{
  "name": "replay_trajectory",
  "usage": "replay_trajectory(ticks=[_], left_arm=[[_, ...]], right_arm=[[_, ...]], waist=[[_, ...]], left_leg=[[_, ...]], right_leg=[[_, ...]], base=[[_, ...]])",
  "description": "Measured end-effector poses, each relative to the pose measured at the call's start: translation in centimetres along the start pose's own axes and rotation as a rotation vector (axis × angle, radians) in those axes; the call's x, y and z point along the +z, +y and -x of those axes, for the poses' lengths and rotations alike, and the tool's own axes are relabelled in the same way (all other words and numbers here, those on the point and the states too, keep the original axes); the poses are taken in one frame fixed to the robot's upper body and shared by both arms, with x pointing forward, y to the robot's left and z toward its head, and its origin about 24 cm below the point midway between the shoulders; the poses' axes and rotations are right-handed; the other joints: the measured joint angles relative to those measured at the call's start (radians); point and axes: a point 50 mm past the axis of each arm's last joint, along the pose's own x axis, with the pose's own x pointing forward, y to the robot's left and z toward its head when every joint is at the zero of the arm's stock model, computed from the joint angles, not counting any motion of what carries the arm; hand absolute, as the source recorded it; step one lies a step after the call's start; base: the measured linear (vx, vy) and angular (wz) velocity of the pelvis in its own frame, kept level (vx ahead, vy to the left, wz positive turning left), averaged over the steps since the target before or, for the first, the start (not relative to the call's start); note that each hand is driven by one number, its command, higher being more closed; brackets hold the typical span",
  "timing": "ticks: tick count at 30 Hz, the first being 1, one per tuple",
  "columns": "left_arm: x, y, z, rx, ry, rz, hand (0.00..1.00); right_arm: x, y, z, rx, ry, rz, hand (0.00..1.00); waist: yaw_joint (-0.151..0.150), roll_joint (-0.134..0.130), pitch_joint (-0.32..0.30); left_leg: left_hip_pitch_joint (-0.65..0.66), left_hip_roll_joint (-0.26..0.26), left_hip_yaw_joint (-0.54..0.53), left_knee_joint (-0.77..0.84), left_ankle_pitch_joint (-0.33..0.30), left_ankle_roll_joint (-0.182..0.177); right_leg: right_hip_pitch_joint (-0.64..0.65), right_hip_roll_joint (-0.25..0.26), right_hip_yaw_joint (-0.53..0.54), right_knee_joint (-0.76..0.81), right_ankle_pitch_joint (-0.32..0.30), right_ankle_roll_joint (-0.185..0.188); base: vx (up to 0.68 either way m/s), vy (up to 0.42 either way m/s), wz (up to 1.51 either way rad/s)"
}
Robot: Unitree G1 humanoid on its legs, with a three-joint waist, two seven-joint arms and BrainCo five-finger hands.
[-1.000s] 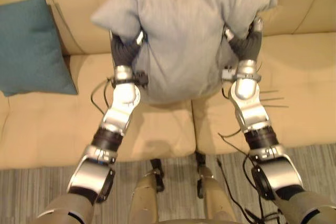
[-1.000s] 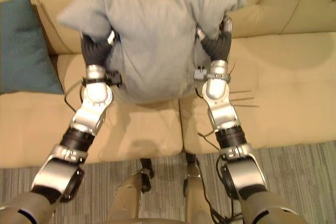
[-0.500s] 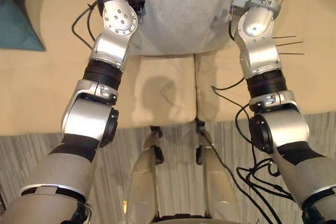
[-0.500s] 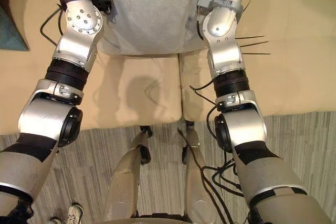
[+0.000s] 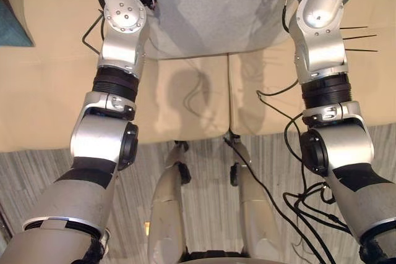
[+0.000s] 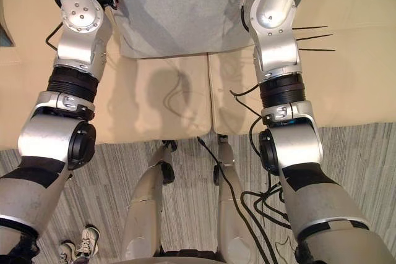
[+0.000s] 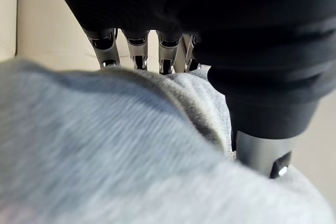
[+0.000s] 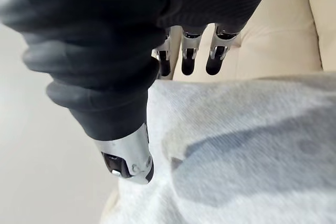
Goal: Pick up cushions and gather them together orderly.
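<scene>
We see the grey cushion (image 5: 210, 10) resting between both opening hands on the seat of the sofa (image 5: 49, 91). Its lower edge crosses the seam where two seat pads meet. It is a soft, plump thing covered in a matte, finely ribbed woven cloth. The cloth is heathered light grey, and it creases and bulges.

The left hand (image 7: 220, 30) is letting go of one side. Its fingers (image 7: 137, 45) lie close together in a row and dip behind the cushion's folded edge, so their tips are hidden. The thumb (image 7: 260, 153) lies against the cloth on the near face.

The right hand (image 8: 121, 35) is letting go of the other side the same way. Its fingers (image 8: 189, 51) sit side by side past the cushion's edge, dark tips showing against the sofa. Its thumb (image 8: 128, 156) lies on the cloth, spread apart from the fingers.

The sofa is smooth cream leather with rounded, padded seats. At its left end we catch the corner of a teal cushion (image 5: 11, 26), well apart from the grey one. The floor in front is a carpet (image 5: 37, 177) of thin grey and pale stripes. A person's shoes (image 6: 79, 248) stand on it.
</scene>
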Motion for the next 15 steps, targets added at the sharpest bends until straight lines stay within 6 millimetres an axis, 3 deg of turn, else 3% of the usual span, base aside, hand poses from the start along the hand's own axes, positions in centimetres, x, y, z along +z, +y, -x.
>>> replay_trajectory(ticks=[5, 10, 14, 15], left_arm=[[0.2, 3.8, -0.1, 0.01, -0.072, -0.048, 0.0], [-3.3, 8.6, 2.7, 0.073, 0.003, -0.036, 0.0], [-8.3, 11.4, 8.9, 0.017, 0.181, -0.097, 0.0], [-10.2, 11.9, 12.2, -0.014, 0.271, -0.106, 0.0]], right_arm=[[1.0, -3.6, -0.1, 0.032, -0.109, 0.003, 0.0], [-2.2, -7.5, 3.1, 0.051, -0.018, 0.024, 0.0], [-5.6, -9.5, 8.8, 0.178, 0.128, 0.072, 0.0], [-7.3, -10.3, 11.8, 0.23, 0.228, 0.092, 0.0]], waist=[[0.014, 0.0, 0.0], [0.013, 0.0, -0.002], [0.019, -0.002, -0.047], [0.02, -0.003, -0.052]], left_leg=[[0.0, 0.019, 0.002, 0.036, -0.009, 0.0], [0.062, 0.035, 0.0, 0.056, -0.034, 0.004], [0.089, 0.039, 0.0, 0.069, -0.054, 0.004], [0.108, 0.039, -0.002, 0.073, -0.058, 0.005]], right_leg=[[0.011, 0.012, -0.004, 0.012, -0.004, -0.001], [0.089, 0.018, -0.024, 0.02, -0.027, -0.012], [0.118, 0.019, -0.031, 0.029, -0.051, -0.015], [0.142, 0.018, -0.034, 0.031, -0.059, -0.012]], base=[[-0.04, -0.048, -0.03], [0.0, -0.053, 0.06], [0.05, -0.041, 0.04], [0.09, -0.04, 0.07]])
